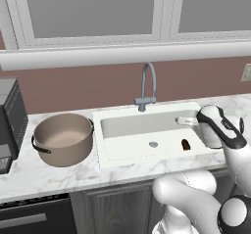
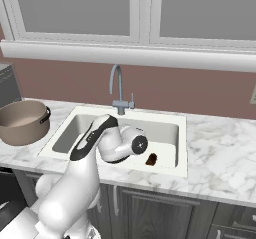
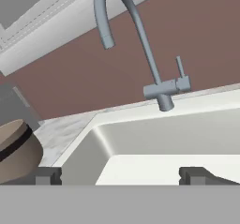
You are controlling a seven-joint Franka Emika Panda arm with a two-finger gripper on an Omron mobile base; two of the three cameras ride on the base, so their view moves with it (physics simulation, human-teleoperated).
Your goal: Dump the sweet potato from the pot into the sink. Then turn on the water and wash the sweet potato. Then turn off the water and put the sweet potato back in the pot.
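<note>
Left base view: sweet potato (image 1: pixel 186 144) lying in sink (image 1: pixel 147 116).

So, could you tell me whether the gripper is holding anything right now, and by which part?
Nothing is held: the gripper is open and empty over the sink; the sweet potato lies in the basin.

Even, soft, shadowless rendered light

We are in a rendered home kitchen: a white sink (image 1: pixel 110 135) with a grey gooseneck faucet (image 1: pixel 147 86) sits in a marble counter (image 1: pixel 44 172) under a wide window (image 1: pixel 93 10). We also see a tan pot (image 1: pixel 63 139) and grey cabinet doors (image 2: pixel 150 208) below.
</note>
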